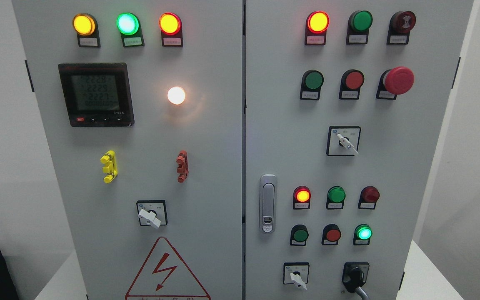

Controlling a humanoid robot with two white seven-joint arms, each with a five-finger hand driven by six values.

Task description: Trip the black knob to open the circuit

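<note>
Head view faces a tall grey metal electrical cabinet (206,166) with two doors, seen straight on. Along the top of the left door sit three lit round lamps: yellow (84,24), green (127,23) and red (169,23). Below them is a black square digital meter (96,94) with a grey screen, and to its right a glowing white lamp (176,95). Lower down are a yellow plastic terminal (109,166) and a red-brown plastic terminal (182,166), then a white-handled rotary switch (150,216) above a red lightning warning triangle (166,271). A silver door latch (268,203) sits at the left edge of the right door. Rows of red and green buttons and lamps fill that door, with a large red mushroom stop button (398,80) at upper right. A black plug in a socket is at the bottom right of the right door, its grey cable running down and slightly right, beside a small white-handled selector (297,278). Neither robot hand is visible, so the state of the fingers cannot be told.
</note>
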